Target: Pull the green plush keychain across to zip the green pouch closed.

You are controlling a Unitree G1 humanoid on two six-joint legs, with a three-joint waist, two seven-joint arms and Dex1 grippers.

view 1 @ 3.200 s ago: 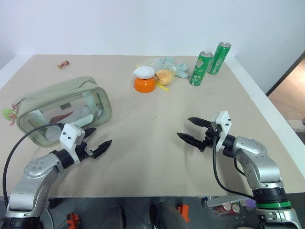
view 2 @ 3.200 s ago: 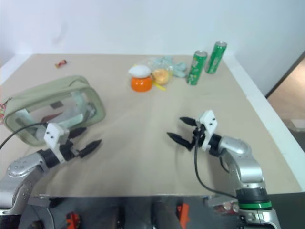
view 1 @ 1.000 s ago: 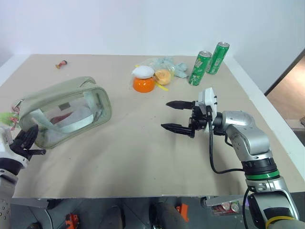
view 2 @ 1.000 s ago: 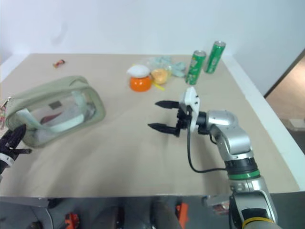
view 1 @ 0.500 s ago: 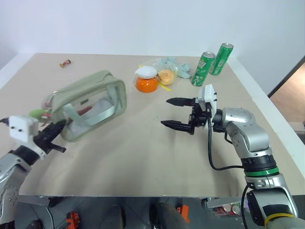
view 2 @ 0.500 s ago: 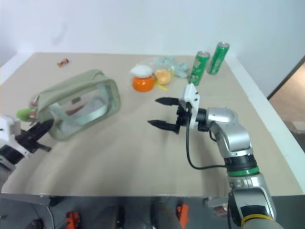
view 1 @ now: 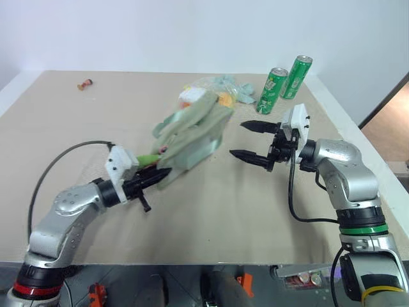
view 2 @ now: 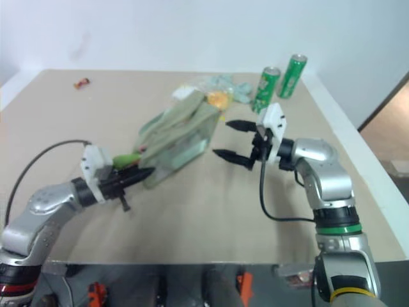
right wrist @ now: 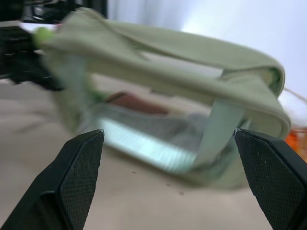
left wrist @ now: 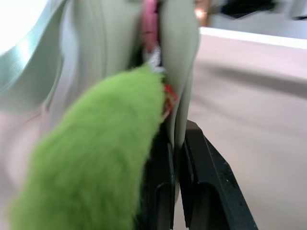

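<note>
Mid-table, green pouch (view 1: 192,137) blurred, its zipper line hard to make out. Left gripper (view 1: 160,174) reaching level toward the pouch's near end, fingers (left wrist: 206,177) pressed together on pouch fabric beside the green plush keychain (left wrist: 91,167). Right gripper (view 1: 252,141) level, fingers spread wide, just beside the far end. Open tabletop (view 1: 211,217) in front.

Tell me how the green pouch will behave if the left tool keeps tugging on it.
Probably floppy: the green pouch sags and twists where the shut left tool pinches its end. Likely light, since it lifts off the table. It will likely slide rather than zip unless the open right tool braces it.
</note>
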